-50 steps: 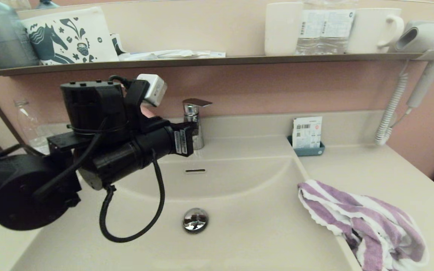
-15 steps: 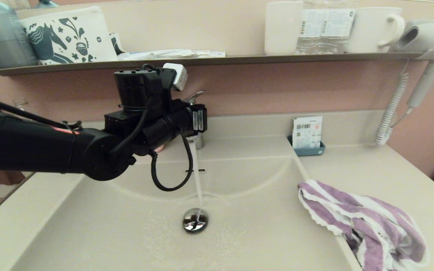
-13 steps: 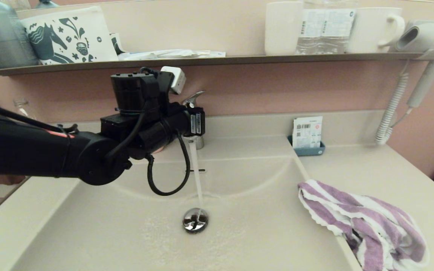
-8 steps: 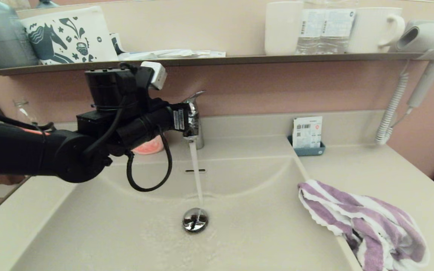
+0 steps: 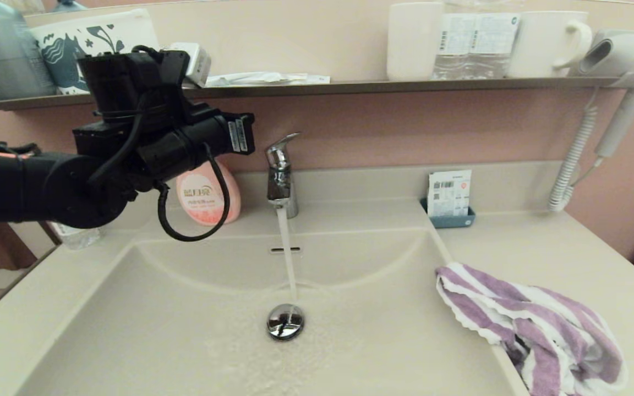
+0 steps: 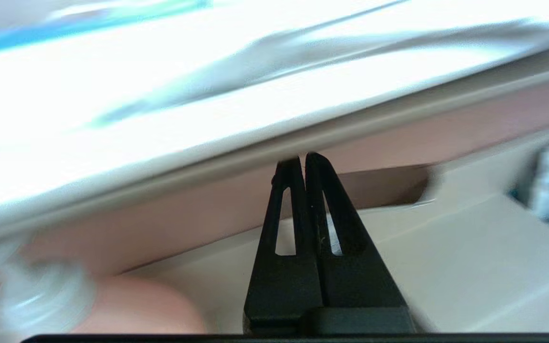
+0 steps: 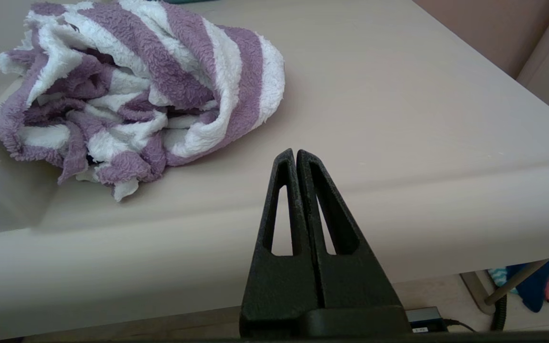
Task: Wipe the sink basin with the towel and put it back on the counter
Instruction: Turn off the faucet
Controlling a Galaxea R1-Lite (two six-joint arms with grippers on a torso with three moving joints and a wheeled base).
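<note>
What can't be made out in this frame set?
- Head view: the left gripper is hidden behind its own wrist housing.
- Head view: the right gripper is out of view.
- Head view: the towel is cut off by the bottom edge.
- Left wrist view: the shelf and what lies on it are motion-blurred.

Warm, even light; left wrist view streaked, perhaps by motion; glare above.

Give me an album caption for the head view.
Water runs from chrome faucet into cream basin; purple-striped towel waits on counter.
</note>
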